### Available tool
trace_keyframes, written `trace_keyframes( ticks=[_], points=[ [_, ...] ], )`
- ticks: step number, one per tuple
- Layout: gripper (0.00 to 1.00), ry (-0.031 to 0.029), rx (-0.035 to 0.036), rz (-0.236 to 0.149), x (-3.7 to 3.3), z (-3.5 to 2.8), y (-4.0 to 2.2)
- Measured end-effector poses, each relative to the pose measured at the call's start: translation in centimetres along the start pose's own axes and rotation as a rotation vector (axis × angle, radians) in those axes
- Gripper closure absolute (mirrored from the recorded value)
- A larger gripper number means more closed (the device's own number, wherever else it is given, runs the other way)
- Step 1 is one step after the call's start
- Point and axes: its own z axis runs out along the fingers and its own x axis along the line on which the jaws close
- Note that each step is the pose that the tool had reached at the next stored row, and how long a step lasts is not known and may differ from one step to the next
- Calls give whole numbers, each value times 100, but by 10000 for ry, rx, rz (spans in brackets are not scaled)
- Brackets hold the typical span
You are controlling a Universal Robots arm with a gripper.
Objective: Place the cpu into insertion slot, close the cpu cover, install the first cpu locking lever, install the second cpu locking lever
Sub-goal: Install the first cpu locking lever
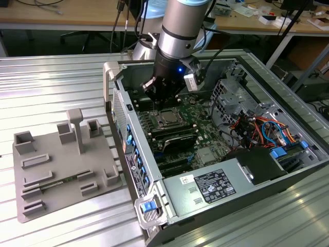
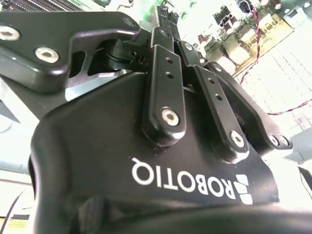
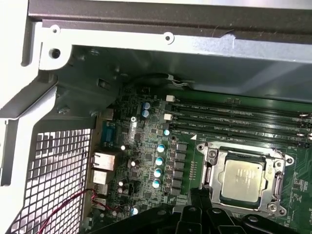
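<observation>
The cpu (image 3: 242,178), a silver-grey square chip, lies flat in the insertion slot (image 3: 209,195) on the green motherboard. The cpu cover (image 3: 243,155), a silvery frame, lies down around the chip. Thin metal levers (image 3: 279,181) run along the socket's sides; I cannot tell whether they are latched. In the exterior view the cpu (image 1: 167,119) shows inside the open computer case. My gripper (image 1: 157,100) hangs just above and beside the socket, towards the case's back wall. Its black fingers (image 3: 201,197) sit close to the socket's edge and look shut with nothing between them. The gripper (image 2: 165,17) also shows from behind.
Long black memory slots (image 3: 239,117) lie beside the socket. The case walls (image 1: 121,103) and a drive cage with coloured cables (image 1: 257,128) box in the board. A grey fixture plate (image 1: 59,170) sits on the ribbed table at the exterior view's left.
</observation>
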Motion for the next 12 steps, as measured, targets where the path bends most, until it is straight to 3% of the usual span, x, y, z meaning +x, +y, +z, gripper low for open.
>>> trace_keyframes(
  ticks=[12],
  points=[
    [89,0,1,0,-17,-1,129]
  ],
)
